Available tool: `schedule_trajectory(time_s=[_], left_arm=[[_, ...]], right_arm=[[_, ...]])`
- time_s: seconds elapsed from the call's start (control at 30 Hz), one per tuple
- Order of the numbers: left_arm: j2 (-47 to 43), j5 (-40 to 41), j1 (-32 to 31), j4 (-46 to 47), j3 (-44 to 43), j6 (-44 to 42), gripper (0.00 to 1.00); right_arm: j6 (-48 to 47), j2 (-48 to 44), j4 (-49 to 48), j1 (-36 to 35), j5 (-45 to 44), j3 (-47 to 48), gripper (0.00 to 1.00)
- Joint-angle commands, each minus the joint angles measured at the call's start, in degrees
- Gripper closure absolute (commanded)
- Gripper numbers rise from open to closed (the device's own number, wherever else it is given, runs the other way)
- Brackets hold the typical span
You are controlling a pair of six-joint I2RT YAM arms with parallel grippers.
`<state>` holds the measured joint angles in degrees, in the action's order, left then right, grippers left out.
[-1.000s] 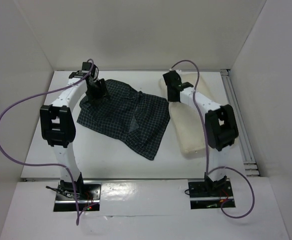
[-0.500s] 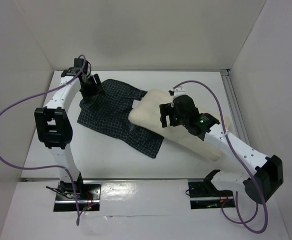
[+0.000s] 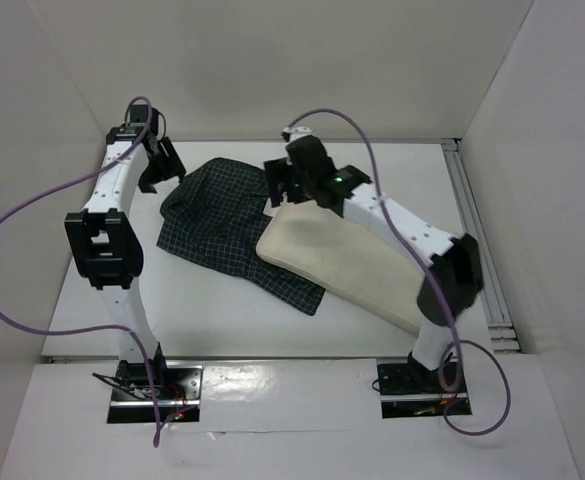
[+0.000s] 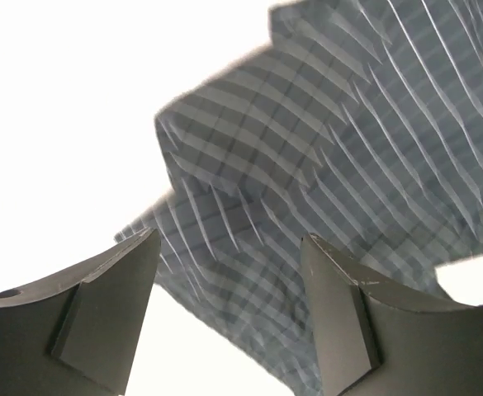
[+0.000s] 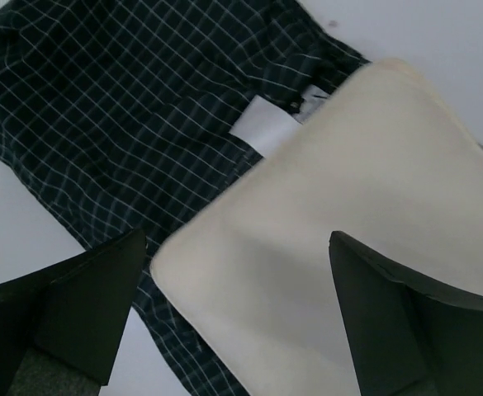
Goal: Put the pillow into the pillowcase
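The dark checked pillowcase (image 3: 217, 215) lies crumpled on the white table, left of centre. The cream pillow (image 3: 347, 265) rests slantwise, its left end lying over the pillowcase's right part. My right gripper (image 3: 284, 188) hovers open above that pillow's far left corner, holding nothing. In the right wrist view the pillow (image 5: 357, 190) fills the space below my right gripper (image 5: 234, 247), next to the pillowcase (image 5: 117, 107) and its white tag (image 5: 262, 125). My left gripper (image 3: 162, 170) is open at the back left, just off the cloth. In its own view my left gripper (image 4: 229, 247) looks onto the pillowcase (image 4: 324, 140), empty.
White walls enclose the table (image 3: 202, 315) on three sides. A metal rail (image 3: 482, 250) runs along the right edge. Purple cables (image 3: 12, 230) loop from both arms. The arm bases are bolted at the near edge.
The right arm dragged the pillow left onto the pillowcase, then let go and opened. The left gripper lifted off the pillowcase and moved to the back left.
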<state>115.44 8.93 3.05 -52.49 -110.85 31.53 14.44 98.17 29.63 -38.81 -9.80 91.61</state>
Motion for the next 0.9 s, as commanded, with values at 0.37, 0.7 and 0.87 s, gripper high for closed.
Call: schedule_trajectory(time_s=[0.37,0.7,0.87], left_arm=[[18.1,-8.5,5.7,0.7,-7.5,-2.4,0.26],[12.9,-8.4,5.7,0.5,-17.2,-3.1,1.0],[4.9,-3.3,5.7,3.4,-15.7,-5.4,1.0]], right_arm=[[8.2,18.9,7.5,-3.8,-3.1,6.2,0.06],[9.4,9.4,1.8,-4.4,-7.1,-8.4,1.0],[7.4,-4.5,-0.6,-4.4,-6.5,-18.4,1.0]])
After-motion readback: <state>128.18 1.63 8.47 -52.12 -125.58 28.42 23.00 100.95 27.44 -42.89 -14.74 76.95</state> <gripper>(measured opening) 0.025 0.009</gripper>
